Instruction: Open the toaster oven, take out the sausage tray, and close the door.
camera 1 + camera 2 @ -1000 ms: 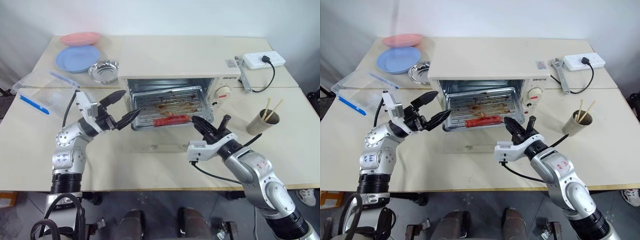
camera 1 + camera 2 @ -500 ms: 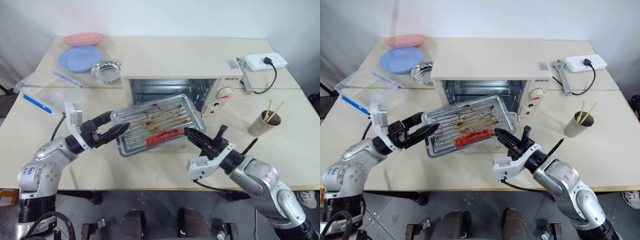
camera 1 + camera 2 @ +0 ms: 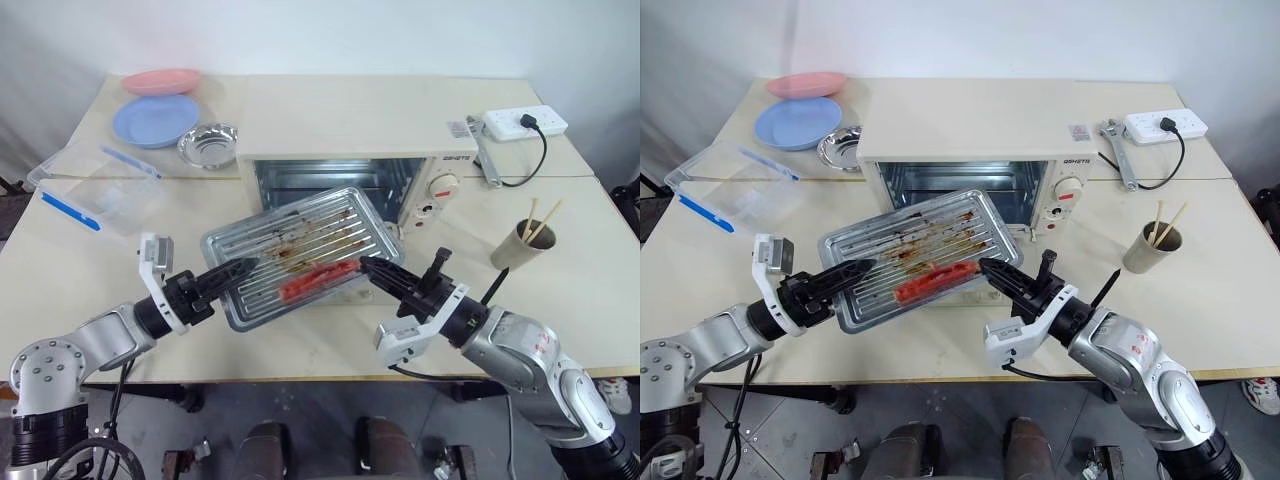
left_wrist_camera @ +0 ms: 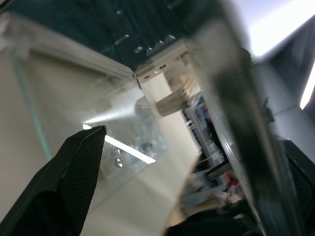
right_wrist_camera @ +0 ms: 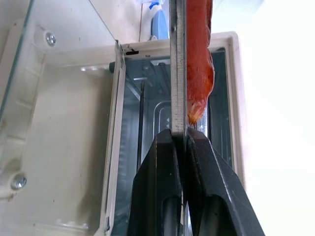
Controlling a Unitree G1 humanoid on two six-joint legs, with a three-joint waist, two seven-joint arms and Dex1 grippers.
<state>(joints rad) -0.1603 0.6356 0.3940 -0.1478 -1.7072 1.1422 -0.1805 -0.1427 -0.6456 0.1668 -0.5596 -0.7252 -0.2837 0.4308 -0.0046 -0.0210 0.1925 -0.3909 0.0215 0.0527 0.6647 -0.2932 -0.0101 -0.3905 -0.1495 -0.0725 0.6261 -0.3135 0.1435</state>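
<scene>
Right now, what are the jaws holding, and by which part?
Right gripper is shut on the right rim of the shiny silver ridged sausage tray. Left gripper straddles its left edge with jaws wide; contact there cannot be told.

the two head views are bright and evenly lit from above, sharp from edge to edge. the cream-white table [image 3: 300, 345] takes soft, short shadows under the shiny silver ridged metal tray [image 3: 255, 240] and beside the cream-white boxy toaster oven [image 3: 350, 115]. the tray's ridges throw small white glints. the back wall fades to a pale grey glow with no hard highlight. the left wrist view is fairly sharp but for the blurred near tray rim, with a blown-out white patch in one corner and a bright streak of glare on glass. the right wrist view is overexposed along one side, and the red sausage [image 5: 199, 59] close to the lens is soft.
</scene>
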